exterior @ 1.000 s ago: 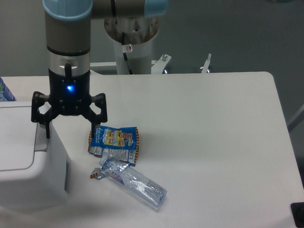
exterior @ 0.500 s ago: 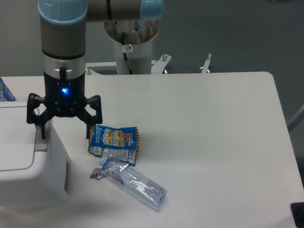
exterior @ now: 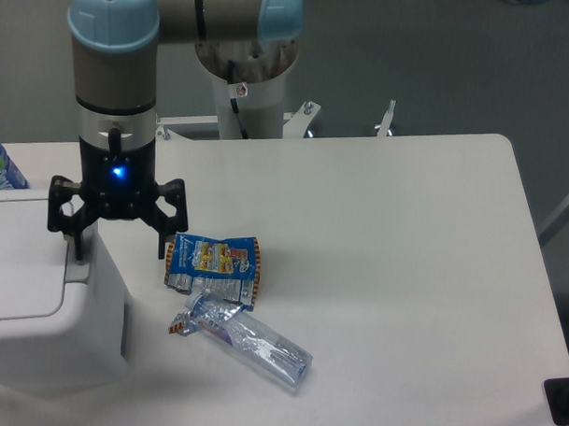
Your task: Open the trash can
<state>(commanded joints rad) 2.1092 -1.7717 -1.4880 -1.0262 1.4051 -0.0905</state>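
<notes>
At the left edge of the tabletop point(exterior: 387, 235) sits the trash can point(exterior: 38, 307), big and white, its flat lid down and shut. Right over its far-right corner hangs the gripper point(exterior: 118, 249), blue light glowing, fingers point(exterior: 162, 237) spread wide and holding nothing. One finger sits at the lid's edge by the push bar point(exterior: 75, 266), the other hangs beside the can's outer wall; whether anything touches cannot be told. So the opening itself looks not yet done: the approach seems made, the press on the bar remains. Just beside the can lie a blue snack wrapper point(exterior: 213, 265) and a clear plastic bottle point(exterior: 252, 341), overlapping slightly.
</notes>
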